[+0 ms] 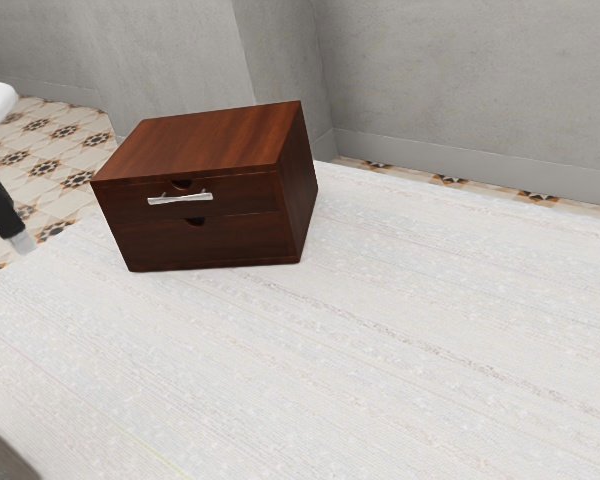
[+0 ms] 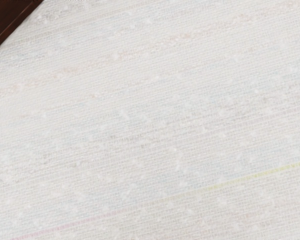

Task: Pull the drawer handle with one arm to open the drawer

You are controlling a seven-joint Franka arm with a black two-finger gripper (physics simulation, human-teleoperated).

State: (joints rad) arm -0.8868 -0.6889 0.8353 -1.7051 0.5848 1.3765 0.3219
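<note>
The white, woven-looking table (image 1: 400, 330) spreads out wide in front of and beside the cabinet (image 1: 220, 140), which stands on it toward the far edge. The cabinet is a low box of dark reddish-brown wood with a smooth, lightly glossy top and a plain side panel. Its front carries two drawers, one above the other. The upper drawer (image 1: 240, 194) and the lower drawer (image 1: 205, 240) both sit flush with the cabinet's front, shut. Each has a small half-round notch cut in its top edge.

The drawer handle (image 1: 180, 198) is a slim silver bar lying level across the upper drawer's front, just below that drawer's notch and near its middle in the exterior view.

The gripper (image 1: 18, 238), black with a pale tip, hangs above the table at the cabinet's handle side, well apart from it. It grips nothing, and whether it is spread or closed cannot be told.

In the wrist view a dark corner of the cabinet (image 2: 5, 17) shows beside bare table (image 2: 155, 130).
</note>
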